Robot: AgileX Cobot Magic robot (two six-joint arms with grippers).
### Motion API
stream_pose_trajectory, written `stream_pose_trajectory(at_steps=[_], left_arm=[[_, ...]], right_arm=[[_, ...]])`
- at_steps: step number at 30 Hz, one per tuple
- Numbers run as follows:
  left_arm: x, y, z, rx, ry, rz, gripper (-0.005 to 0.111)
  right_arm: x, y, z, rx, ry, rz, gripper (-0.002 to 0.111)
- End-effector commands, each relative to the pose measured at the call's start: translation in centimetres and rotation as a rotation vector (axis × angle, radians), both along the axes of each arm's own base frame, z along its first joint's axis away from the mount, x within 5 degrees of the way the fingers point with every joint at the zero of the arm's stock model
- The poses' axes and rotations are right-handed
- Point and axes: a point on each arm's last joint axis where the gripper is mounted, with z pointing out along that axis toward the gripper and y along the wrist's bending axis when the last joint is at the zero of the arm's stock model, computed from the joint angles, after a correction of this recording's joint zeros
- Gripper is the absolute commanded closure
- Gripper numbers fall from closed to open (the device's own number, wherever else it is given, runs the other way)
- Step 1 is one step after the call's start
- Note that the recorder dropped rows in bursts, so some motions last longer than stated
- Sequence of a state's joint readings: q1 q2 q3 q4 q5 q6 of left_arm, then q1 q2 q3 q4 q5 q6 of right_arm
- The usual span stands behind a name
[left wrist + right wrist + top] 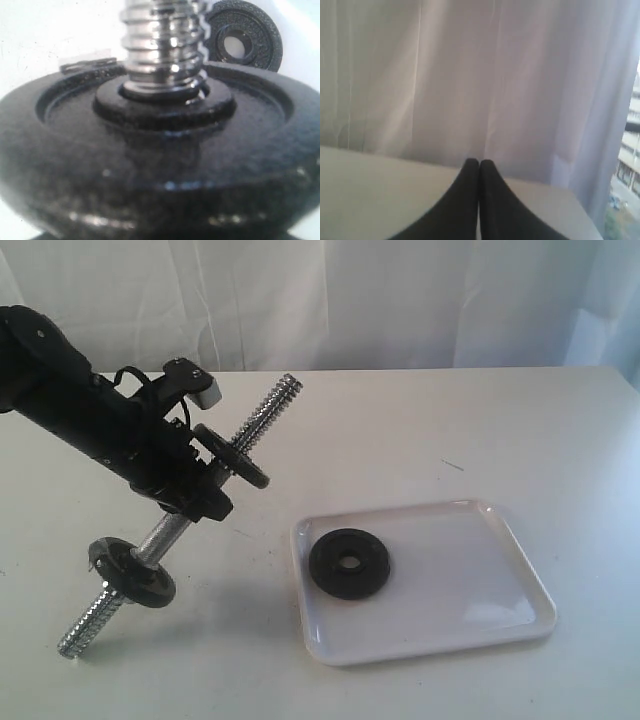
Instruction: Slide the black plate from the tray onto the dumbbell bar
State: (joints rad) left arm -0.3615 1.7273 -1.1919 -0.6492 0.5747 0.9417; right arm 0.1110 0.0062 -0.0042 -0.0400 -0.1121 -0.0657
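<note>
Exterior view: the left arm [90, 405] comes in from the far left, and the left arm's jaws are clamped on the middle of the dumbbell bar [264, 412]. The bar is tilted, its threaded top pointing far and right, its lower end down by the table [450, 420] at near left. There are two discs on it, an upper disc [231, 455] just beyond the jaws and a lower disc [132, 571] near the bottom threads. The black plate [350, 563] lies flat in the left part of the tray [470, 590], well apart from the bar.

Left wrist view: one disc on the bar fills the frame [160, 165], though I can't tell which one. The chrome threads [165, 45] rise out of its centre hole, and behind them is the black plate [243, 42].

Right wrist view: the right arm's jaws are pressed tight together, gripping nothing. They sit over bare table [370, 190] with a pale curtain [470, 75] beyond.
</note>
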Motion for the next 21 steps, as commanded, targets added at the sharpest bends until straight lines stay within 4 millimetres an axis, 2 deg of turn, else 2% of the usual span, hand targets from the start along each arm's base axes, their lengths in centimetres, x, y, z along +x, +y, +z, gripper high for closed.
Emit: stream_pose_trajectory(at_steps=[1, 2, 3, 4, 6, 14, 18, 21], left_arm=[[-0.3, -0.5, 3.4, -0.140, -0.043, 0.054, 0.107], [-0.3, -0.5, 3.4, -0.140, -0.043, 0.054, 0.107], [-0.3, -0.5, 3.4, -0.140, -0.040, 0.052, 0.107], [-0.3, -0.5, 3.4, -0.141, -0.036, 0.054, 0.107], [-0.3, -0.5, 3.4, -0.143, -0.035, 0.055, 0.107], [-0.3, -0.5, 3.4, -0.143, -0.035, 0.058, 0.107], [-0.3, -0.5, 3.4, -0.143, -0.035, 0.058, 0.107], [-0.3, -0.5, 3.4, -0.142, -0.039, 0.057, 0.107]], right_arm=[[-0.7, -0.1, 1.9, 0.358, -0.188, 0.106, 0.108], [-0.7, -0.1, 2.0, 0.490, -0.183, 0.146, 0.108], [-0.7, -0.3, 2.0, 0.814, -0.145, 0.240, 0.108], [-0.6, -0.3, 1.9, 0.982, -0.109, 0.287, 0.108], [-0.6, -0.3, 1.6, 1.060, -0.075, 0.300, 0.108], [-0.3, -0.1, 0.9, 1.081, 0.016, 0.267, 0.108], [-1.3, 0.1, 4.8, 0.801, -0.036, 0.245, 0.108], [-1.6, -0.3, 8.2, 0.667, 0.008, 0.163, 0.108]])
